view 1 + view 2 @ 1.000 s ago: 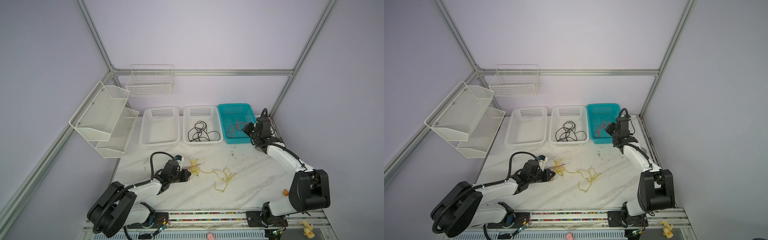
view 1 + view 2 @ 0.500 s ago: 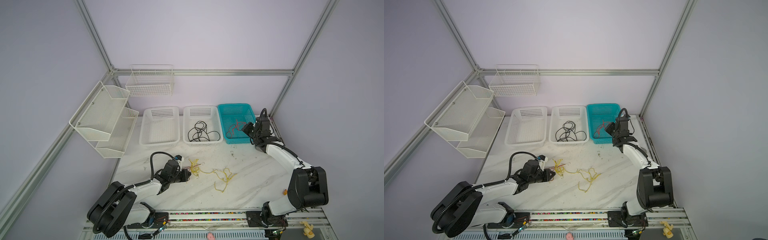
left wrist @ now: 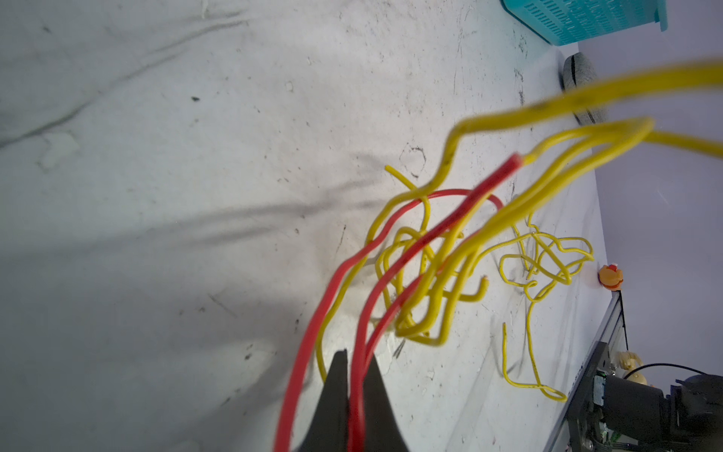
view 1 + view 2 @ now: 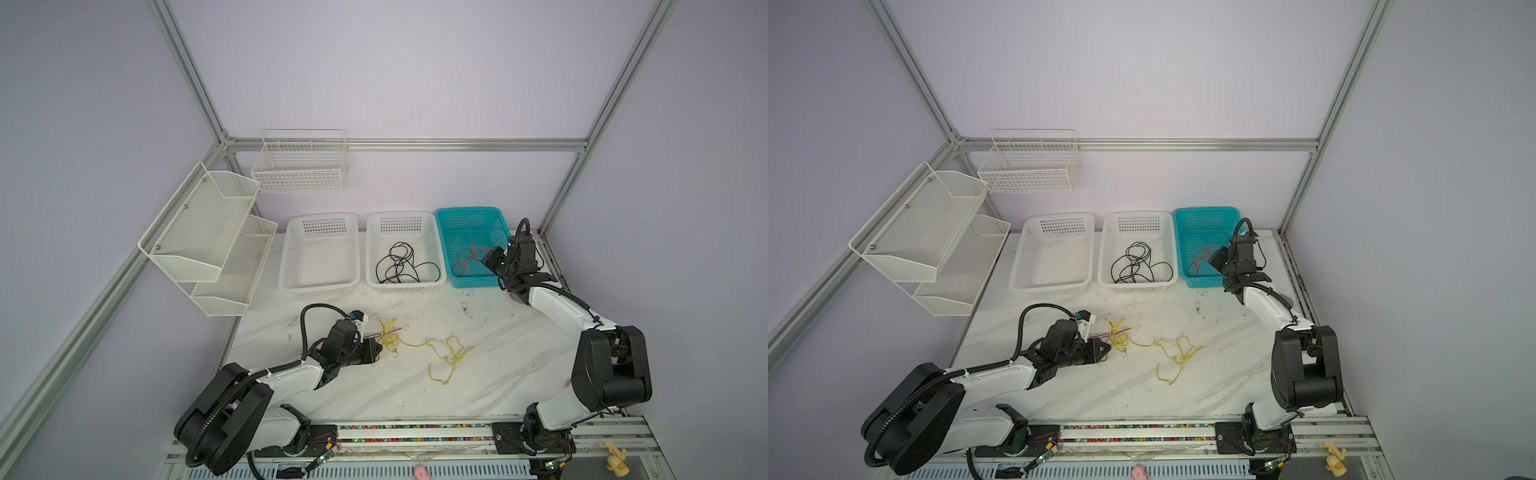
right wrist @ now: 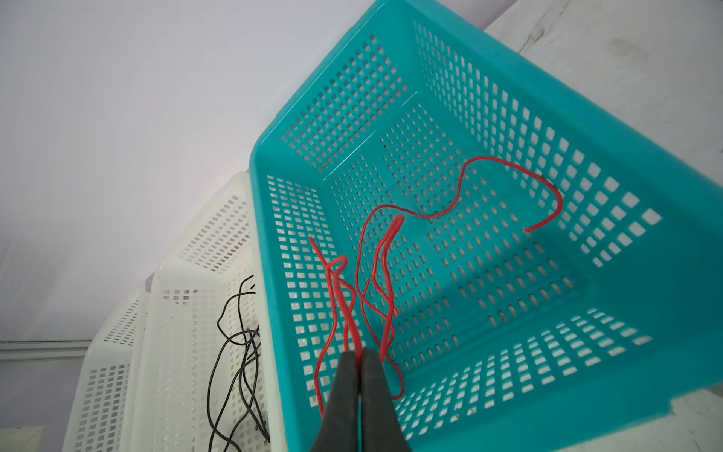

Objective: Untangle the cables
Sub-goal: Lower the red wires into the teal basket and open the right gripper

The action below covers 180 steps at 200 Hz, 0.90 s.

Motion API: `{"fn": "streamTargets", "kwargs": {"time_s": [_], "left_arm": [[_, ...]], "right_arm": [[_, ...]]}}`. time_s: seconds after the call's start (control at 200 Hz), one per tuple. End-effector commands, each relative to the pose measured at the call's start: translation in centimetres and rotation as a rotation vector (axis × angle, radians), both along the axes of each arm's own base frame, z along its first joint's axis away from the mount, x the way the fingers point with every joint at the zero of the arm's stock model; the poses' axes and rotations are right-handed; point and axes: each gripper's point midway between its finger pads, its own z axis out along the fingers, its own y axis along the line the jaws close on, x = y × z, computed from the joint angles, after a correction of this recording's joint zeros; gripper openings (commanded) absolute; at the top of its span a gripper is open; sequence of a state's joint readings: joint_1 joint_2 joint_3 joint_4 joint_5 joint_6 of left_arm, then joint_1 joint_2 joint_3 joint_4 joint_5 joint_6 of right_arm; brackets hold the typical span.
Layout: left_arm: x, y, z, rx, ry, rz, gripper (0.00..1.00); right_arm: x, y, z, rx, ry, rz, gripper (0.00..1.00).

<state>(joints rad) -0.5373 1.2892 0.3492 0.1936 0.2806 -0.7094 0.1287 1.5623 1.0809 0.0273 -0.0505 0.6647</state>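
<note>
A two-tier mesh shelf (image 4: 199, 232) hung on the left wall, with a wire basket (image 4: 299, 166) mounted on the back wall beside it. Three baskets stood in a row along the back of the marble table (image 4: 511, 357). The left white basket (image 4: 319, 286) came first. The middle white basket (image 4: 402, 283) held the coiled black cable (image 4: 399, 266). The teal basket (image 4: 471, 282) stood at the right end.

In front of the left white basket, the left gripper (image 4: 376, 351) lay low over the table, pointing right. In the left wrist view its fingers (image 3: 336, 391) were pressed together, clamped on a red cable (image 3: 497, 176). That cable ran out from between them into a knot of yellow cables (image 3: 547, 254) and threaded among their loops. In both top views the yellow cables sprawled across the middle of the table, bunched tightly just beside the gripper tip and trailing in looser loops to the right.

The right gripper (image 4: 490, 259) hung over the right side of the teal basket, pointing into it. In the right wrist view its fingers (image 5: 344, 391) were closed. Several strands of the red cables (image 5: 385, 274) rose from the basket floor and met at the fingertips, apparently pinched there, while one long strand lay loose on the basket floor
</note>
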Motion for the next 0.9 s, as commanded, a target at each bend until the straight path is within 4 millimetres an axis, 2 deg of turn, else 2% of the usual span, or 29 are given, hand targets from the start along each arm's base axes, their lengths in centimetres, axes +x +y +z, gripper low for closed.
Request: {"fn": "streamTargets", "kwargs": {"time_s": [0.0,0.525,0.69,0.895], "left_arm": [[-0.1,0.3,0.1,0.007,-0.030,-0.010,0.03],[-0.1,0.3,-0.2,0.007,-0.025,-0.010,0.03],[-0.2,0.3,-0.1,0.006,-0.027,-0.008,0.03],[-0.2,0.3,0.0,0.003,-0.027,-0.011,0.03]], "right_arm": [[1.0,-0.2,1.1,0.008,-0.035,-0.005,0.00],[1.8,0.4,-1.5,0.018,0.021,0.022,0.00],[1.7,0.3,-1.4,0.020,0.021,0.022,0.07],[1.6,0.5,-0.6,0.032,0.010,0.026,0.20]]}}
